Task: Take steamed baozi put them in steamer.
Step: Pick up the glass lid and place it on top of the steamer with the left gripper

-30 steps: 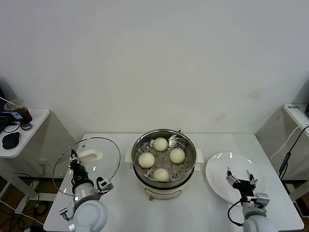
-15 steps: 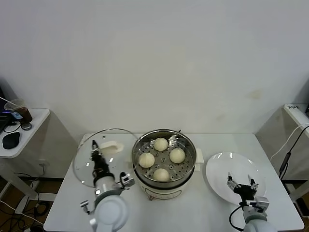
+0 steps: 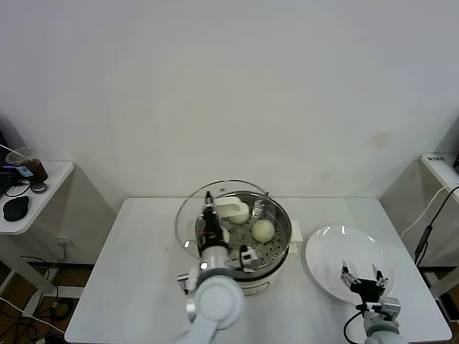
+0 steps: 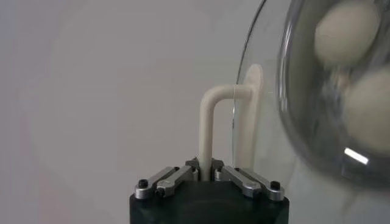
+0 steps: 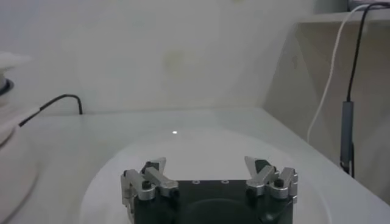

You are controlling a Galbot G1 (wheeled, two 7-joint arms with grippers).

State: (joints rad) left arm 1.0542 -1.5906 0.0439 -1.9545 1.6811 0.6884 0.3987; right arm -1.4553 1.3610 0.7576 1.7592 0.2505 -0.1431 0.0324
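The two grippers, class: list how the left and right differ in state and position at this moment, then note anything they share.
The left gripper is shut on the glass lid by its white handle; the right gripper is open and holds nothing. The left is raised at the steamer, carrying the lid over the baozi; the right sits low over the white plate. Both have dark bodies with silver fingers.

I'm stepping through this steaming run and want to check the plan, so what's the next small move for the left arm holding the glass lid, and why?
Probably level the glass lid and lower it onto the steamer. The left gripper is shut on the lid's white handle, holding the lid tilted over the steamer's left side, with the baozi already inside. The right gripper is open over the white plate.
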